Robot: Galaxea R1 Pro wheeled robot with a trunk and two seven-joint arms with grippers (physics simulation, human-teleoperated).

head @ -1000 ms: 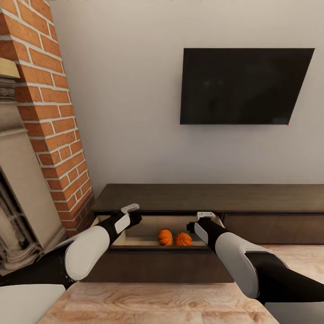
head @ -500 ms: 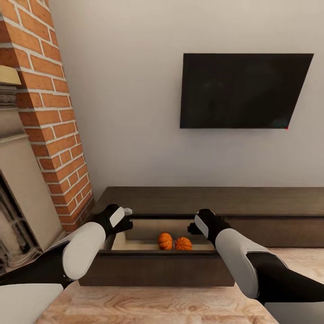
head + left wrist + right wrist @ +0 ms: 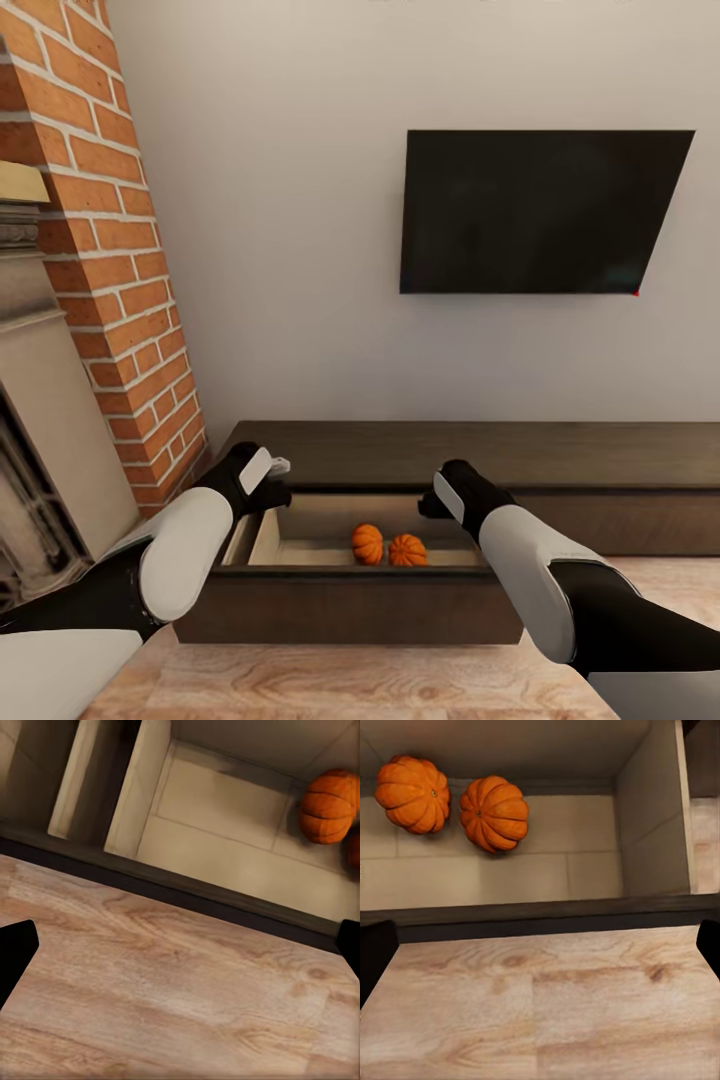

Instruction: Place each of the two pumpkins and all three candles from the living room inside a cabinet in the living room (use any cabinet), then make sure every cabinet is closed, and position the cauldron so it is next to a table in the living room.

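Two orange ribbed pumpkins [image 3: 367,544] [image 3: 407,549] lie side by side in the open drawer [image 3: 350,600] of the long dark-brown cabinet [image 3: 480,455]. The drawer's inside is pale tan. My left gripper [image 3: 268,478] hovers over the drawer's left end, my right gripper [image 3: 438,498] over its right end. Both are open and empty. The left wrist view looks past the left gripper [image 3: 180,952] at the floor planks, the drawer front and one pumpkin [image 3: 328,805]. Beyond the right gripper [image 3: 540,949] in the right wrist view are both pumpkins [image 3: 412,793] [image 3: 495,812] in the drawer.
A red-brick chimney [image 3: 110,250] and a stone fireplace surround [image 3: 40,440] stand close on the left. A black TV [image 3: 540,210] hangs on the wall above the cabinet. Light wood floor [image 3: 350,680] lies between me and the drawer front.
The whole picture has slid down a little, so the camera moved. Both wrists have tipped downward; the right pale finger that stuck up a second ago is now tucked behind the wrist, while the left one still sticks out.
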